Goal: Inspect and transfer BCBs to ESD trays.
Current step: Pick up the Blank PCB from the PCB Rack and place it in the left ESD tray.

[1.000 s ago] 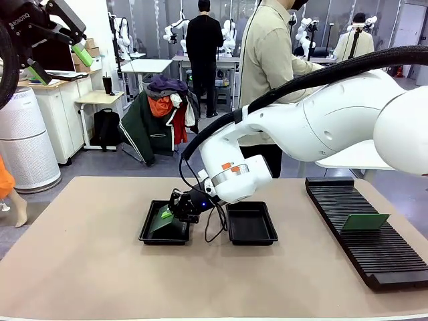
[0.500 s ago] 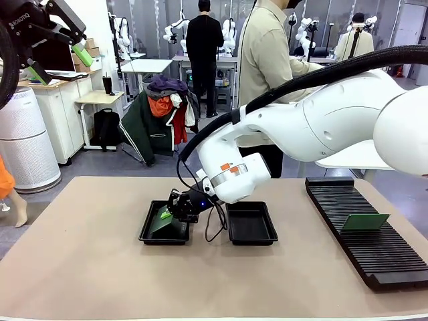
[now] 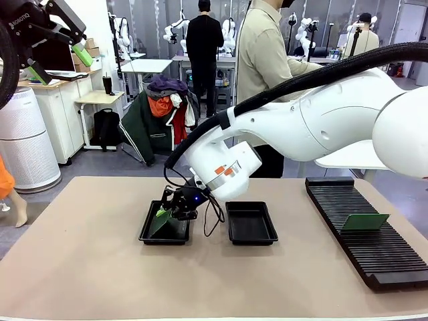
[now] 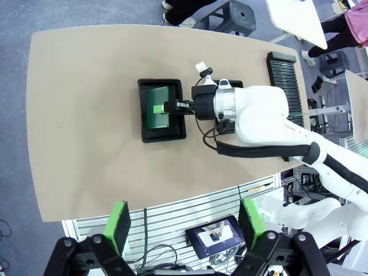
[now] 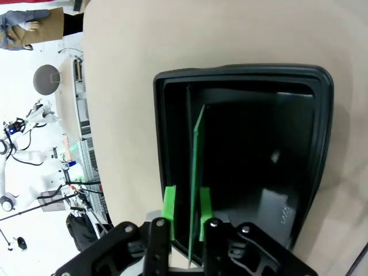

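The right gripper [image 5: 186,210] has its green pads narrowly apart astride a thin, flat green BCB [image 5: 197,167]. The BCB stands edge-on inside the glossy black, flared-rim ESD tray [image 5: 241,73]. The left gripper [image 4: 185,221] hangs wide open and empty.

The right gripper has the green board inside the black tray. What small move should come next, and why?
Probably open the right gripper wider and draw it back from the tray. The board stands on edge inside the tray, between the pads, with a gap beside one pad, so it looks released and could settle flat.
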{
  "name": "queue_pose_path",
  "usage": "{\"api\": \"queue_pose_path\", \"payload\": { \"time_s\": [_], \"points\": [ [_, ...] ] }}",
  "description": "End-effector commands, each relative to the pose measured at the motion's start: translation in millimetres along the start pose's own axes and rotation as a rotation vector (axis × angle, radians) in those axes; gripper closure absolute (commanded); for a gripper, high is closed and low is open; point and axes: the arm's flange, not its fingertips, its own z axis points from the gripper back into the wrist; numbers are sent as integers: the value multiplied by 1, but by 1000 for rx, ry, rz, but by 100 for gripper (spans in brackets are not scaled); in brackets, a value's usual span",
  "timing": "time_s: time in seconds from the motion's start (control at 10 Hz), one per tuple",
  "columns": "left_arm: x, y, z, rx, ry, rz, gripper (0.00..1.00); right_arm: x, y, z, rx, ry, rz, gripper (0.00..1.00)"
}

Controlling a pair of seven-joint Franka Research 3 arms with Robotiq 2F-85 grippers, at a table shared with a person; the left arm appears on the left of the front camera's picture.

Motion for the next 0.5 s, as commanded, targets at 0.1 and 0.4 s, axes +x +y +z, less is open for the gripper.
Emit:
{"api": "queue_pose_path", "payload": {
  "time_s": [0.1,0.4],
  "points": [
    [-1,1,0,6,4,2,0,7,32,-2,-104,-11,10,37],
    [-1,1,0,6,4,2,0,5,58,3,-263,-18,47,20]
  ]
}}
